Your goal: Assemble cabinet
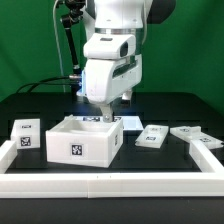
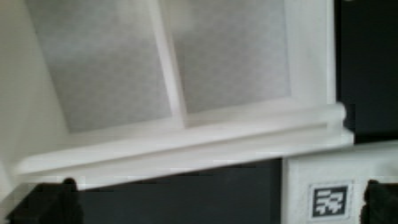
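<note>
The cabinet (image 1: 85,140) is a large open-topped white box with a tag on its front, standing on the black table left of centre. My gripper (image 1: 103,117) hangs just above its far wall. In the wrist view the cabinet (image 2: 178,80) shows its inner divider and rim. The gripper (image 2: 214,205) is open and empty, with one dark fingertip (image 2: 43,205) at each side of the picture. Only black table and a flat white tagged piece (image 2: 331,192) lie between them.
A small white tagged cube (image 1: 25,133) stands at the exterior view's left. Two flat white tagged panels (image 1: 153,136) (image 1: 196,135) lie at its right. A white raised border (image 1: 110,184) runs along the front and left of the table.
</note>
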`<state>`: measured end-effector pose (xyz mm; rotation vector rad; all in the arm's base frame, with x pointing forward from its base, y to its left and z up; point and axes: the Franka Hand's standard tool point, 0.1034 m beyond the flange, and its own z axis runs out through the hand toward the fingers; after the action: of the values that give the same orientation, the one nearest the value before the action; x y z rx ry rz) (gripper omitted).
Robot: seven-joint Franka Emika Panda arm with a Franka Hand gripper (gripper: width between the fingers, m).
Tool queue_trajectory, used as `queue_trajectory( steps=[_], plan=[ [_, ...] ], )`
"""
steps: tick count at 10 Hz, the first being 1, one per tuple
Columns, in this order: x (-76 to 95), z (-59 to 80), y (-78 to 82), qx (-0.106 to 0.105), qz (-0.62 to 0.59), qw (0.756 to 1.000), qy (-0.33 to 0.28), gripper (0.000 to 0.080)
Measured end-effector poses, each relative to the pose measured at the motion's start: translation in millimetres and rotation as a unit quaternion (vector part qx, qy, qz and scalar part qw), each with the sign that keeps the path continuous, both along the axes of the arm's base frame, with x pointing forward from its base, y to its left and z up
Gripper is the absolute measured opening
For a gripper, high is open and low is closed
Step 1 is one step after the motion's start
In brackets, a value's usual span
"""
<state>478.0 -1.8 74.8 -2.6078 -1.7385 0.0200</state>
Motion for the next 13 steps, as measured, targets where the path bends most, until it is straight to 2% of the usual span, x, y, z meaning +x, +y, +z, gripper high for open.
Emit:
queue_trajectory(
  steps=[2, 5, 10, 13],
  plan=[
    [-22.2, -6.8, -5.8, 0.001, 0.006, 1.0, 0.0, 0.0798],
    [-45.3, -23.3, -15.8, 0.004, 0.0, 1.0, 0.009, 0.0798],
    [-58.1, -44.3, -11.7, 0.009, -0.002, 1.0, 0.014, 0.0798],
    [-57.2, -55.0, -9.7, 0.012, -0.002, 1.0, 0.018, 0.0798]
  ],
)
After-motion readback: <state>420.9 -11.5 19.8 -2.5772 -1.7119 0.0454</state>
